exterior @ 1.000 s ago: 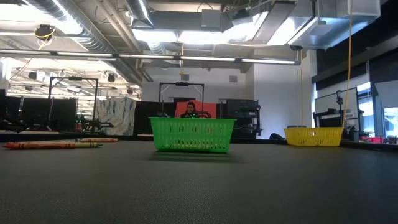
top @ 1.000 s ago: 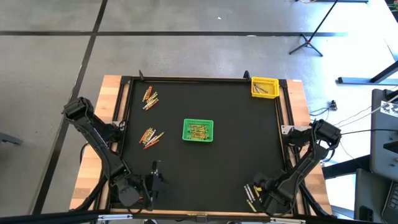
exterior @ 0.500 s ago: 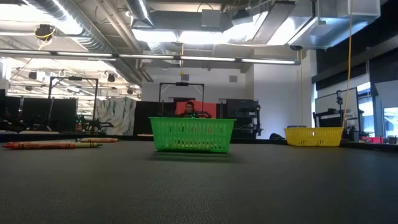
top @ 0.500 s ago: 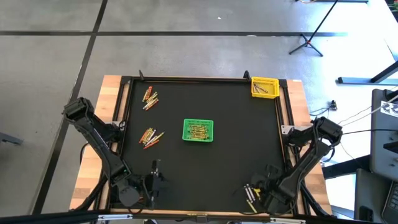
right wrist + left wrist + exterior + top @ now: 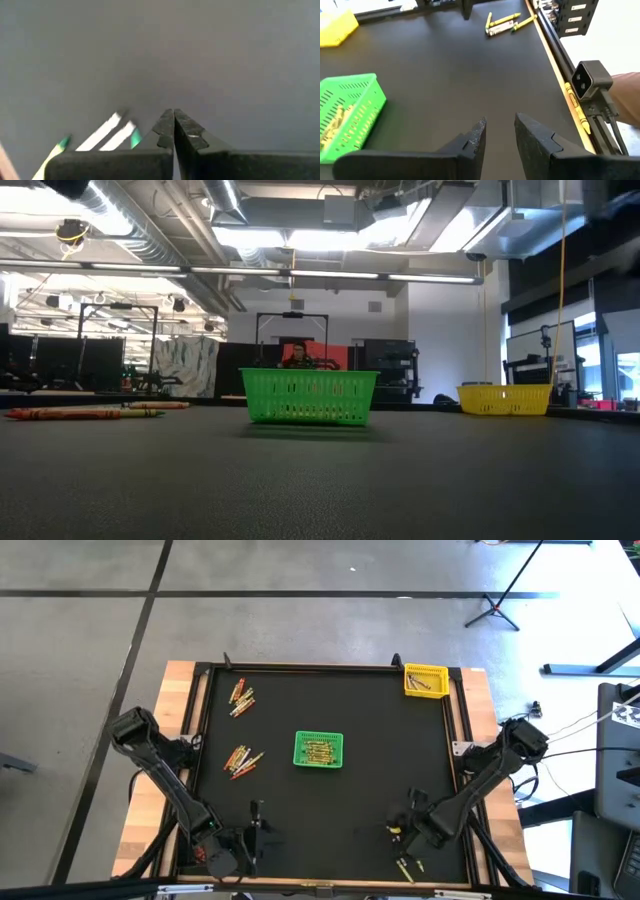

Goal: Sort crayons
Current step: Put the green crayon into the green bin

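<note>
1. Near the front right corner of the black mat (image 5: 350,800), the right gripper (image 5: 398,828) has its fingers pressed together with nothing between them; the right wrist view shows the two tips touching.
2. Just in front of that gripper, toward the mat's front edge, lies a small group of crayons (image 5: 408,865), yellow and green.
3. Near the mat's front left corner, the left gripper (image 5: 257,825) is parted by a narrow gap and holds nothing; the left wrist view shows bare mat between its fingers (image 5: 472,142).
4. At the mat's centre stands the green basket (image 5: 319,750), with crayons inside.
5. At the mat's far right corner stands the yellow basket (image 5: 425,680), also with a few sticks in it.
6. Left of the green basket lies a loose cluster of red, orange and yellow crayons (image 5: 241,759).
7. Another cluster (image 5: 241,697) lies near the mat's far left corner.
</note>
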Tool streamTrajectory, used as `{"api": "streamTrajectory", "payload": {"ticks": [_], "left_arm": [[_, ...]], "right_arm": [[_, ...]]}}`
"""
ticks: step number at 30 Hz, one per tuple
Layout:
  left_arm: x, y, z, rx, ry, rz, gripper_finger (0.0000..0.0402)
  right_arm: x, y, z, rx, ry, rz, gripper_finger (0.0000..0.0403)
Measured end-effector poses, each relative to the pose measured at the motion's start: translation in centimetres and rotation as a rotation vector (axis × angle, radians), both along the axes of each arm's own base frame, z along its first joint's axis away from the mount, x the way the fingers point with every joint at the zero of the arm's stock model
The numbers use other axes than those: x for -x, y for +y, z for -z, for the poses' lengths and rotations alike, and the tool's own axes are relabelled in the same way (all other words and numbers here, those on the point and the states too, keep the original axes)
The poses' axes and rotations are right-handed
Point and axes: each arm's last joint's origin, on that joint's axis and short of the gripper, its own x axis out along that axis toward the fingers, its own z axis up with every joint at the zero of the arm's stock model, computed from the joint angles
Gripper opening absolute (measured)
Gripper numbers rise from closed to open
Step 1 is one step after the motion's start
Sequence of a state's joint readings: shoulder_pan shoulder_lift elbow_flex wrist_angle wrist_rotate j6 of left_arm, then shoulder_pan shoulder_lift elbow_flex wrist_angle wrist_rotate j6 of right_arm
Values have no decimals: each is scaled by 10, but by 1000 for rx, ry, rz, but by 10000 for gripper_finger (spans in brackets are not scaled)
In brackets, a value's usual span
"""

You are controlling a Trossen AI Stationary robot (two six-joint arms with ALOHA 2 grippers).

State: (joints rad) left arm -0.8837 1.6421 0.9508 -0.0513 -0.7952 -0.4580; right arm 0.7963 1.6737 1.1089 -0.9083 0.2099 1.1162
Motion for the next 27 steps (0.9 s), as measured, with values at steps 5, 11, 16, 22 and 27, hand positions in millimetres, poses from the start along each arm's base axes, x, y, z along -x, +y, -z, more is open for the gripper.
{"api": "streamTrajectory", "payload": {"ticks": [5, 11, 16, 22, 27], "left_arm": [[0, -1, 2, 26, 1, -12, 88], [-1, -1, 1, 37, -7, -11, 88], [-1, -1, 1, 35, -9, -14, 88], [-1, -1, 1, 16, -9, -7, 88], [-2, 0, 1, 10, -9, -9, 88]], "right_arm": [[18, 17, 1, -135, 124, 39, 8], [50, 36, 9, -149, 155, 61, 80], [59, 36, 19, -104, 102, 25, 132], [59, 34, 34, -116, 36, -49, 132], [58, 27, 45, -110, 18, -52, 108]]}}
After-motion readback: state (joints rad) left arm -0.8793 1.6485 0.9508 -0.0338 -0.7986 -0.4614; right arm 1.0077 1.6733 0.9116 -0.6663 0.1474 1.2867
